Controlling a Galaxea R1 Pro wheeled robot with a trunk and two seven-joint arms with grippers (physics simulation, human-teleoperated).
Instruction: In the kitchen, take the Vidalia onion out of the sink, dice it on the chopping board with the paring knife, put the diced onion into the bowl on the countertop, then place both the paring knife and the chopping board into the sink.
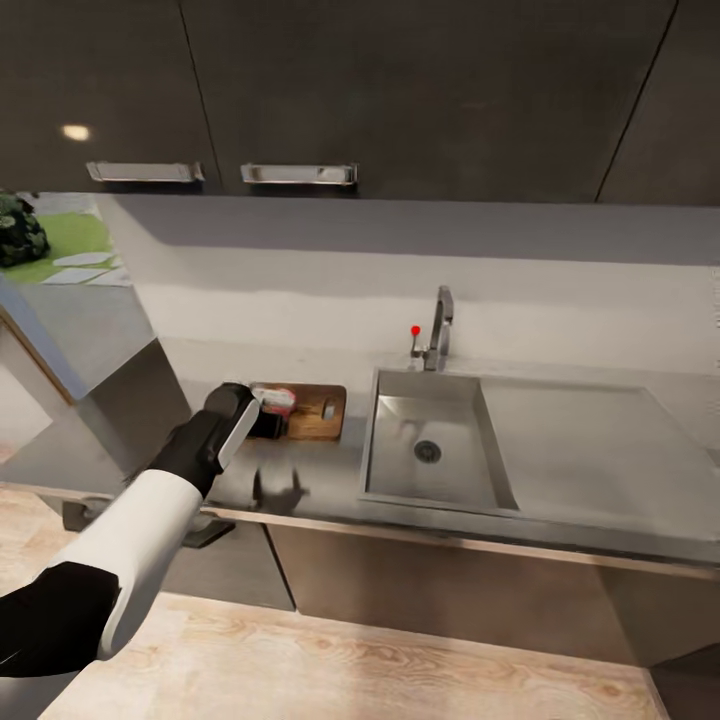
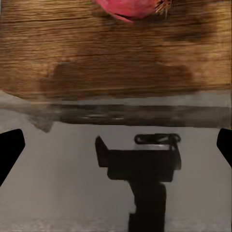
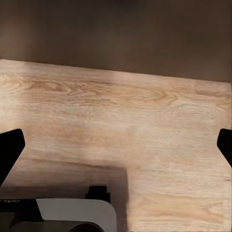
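- Left gripper (image 1: pixel 268 412) hovering over countertop beside chopping board (image 1: pixel 318 413), fingers spread wide, holding nothing
- Vidalia onion (image 2: pixel 131 8) on board, just ahead of fingertips
- Right gripper (image 3: pixel 116 145) spread wide, nothing held, above wood floor (image 3: pixel 121 125)

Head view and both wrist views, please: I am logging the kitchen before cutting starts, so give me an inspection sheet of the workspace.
Surface: grey countertop, with the gripper's shadow on it.
Job's things: chopping board lies left of the sink; Vidalia onion rests on the board; the basin holds nothing I can see. Knife and bowl: nothing seen.
Clutter: nothing seen.
Grippers: left gripper hangs at the board's left end, fingers spread, nothing between them; right gripper's fingers spread, above the wood floor.
Cables: nothing seen.
Surroundings: dark upper cabinets, tap with a red knob.
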